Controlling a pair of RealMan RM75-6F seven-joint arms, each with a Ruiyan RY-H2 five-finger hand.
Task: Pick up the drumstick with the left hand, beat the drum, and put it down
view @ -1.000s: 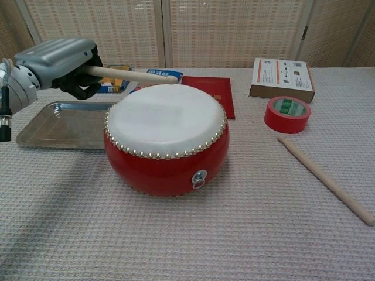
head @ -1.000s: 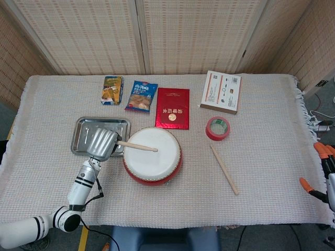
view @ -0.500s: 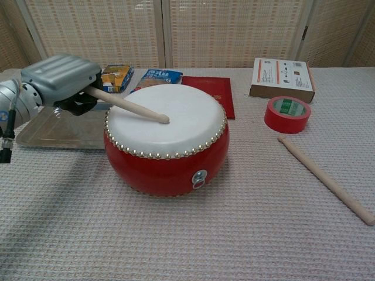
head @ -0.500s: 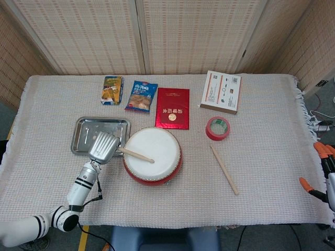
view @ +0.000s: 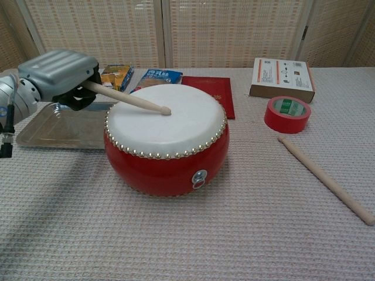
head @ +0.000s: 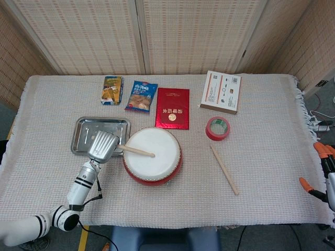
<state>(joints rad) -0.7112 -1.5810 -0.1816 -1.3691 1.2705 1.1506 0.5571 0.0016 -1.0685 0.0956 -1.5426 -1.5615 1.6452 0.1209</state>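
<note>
We see our left hand (head: 102, 146) just left of the drum (head: 153, 155), over the near right corner of the metal tray (head: 84, 128). Its fingers (view: 77, 98) are curled around the butt of a drumstick (head: 136, 151), gripping it under the grey back of the hand. From the chest view the stick slopes down and to the right across the white drumhead, and its rounded tip lies at or just above the skin near the middle; we cannot tell whether it touches. The drum stands on the cloth-covered bench (head: 272, 125), red-sided with a ring of studs around the rim.

A second drumstick (head: 224, 169) lies flat on the cloth to the right of the drum, well apart from it, its far end near a roll of red tape (head: 217, 128). Behind the tape rests a flat box (head: 221, 91). A red booklet (head: 172, 107) lies just behind the drum, and two snack packets (head: 126, 93) sit further left along the back. Our right hand (head: 327, 175) shows only partly at the right edge of the head view, off the bench; we cannot tell how its fingers are set.
</note>
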